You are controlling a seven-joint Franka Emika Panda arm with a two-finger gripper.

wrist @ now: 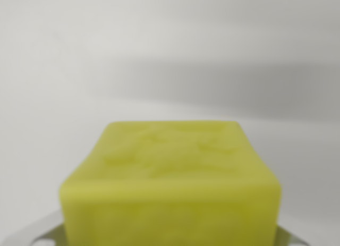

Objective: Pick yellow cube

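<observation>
Nearest the lens, along the bottom edge: two pale grey-white pieces of the gripper [170,240], one poking out at the lower left corner, one at the lower right. Only slivers show. The left piece has a rounded outline with a dark hole or notch in it. Both are blurred.

Between those two pieces sits the yellow cube [170,187]. It fills the lower middle of the wrist view, very close to the camera and out of focus. Colour is a lime yellow. Its near face runs off the bottom edge; its upper face tilts away and narrows toward the far edge. The upper face carries a faint raised or embossed pattern, too soft to read.

The grey pieces lie just beside the cube's lower corners on either side. Whether they press on its sides cannot be told, since the contact points are hidden behind the cube and cut off by the frame. So the state of the claw is uncertain: cannot tell if it pinches the cube or merely flanks it.

Beyond the cube: a plain white surface [170,54], featureless. A broad soft grey shadow band [239,86] crosses it on the wrist view's right, fading toward the left.
</observation>
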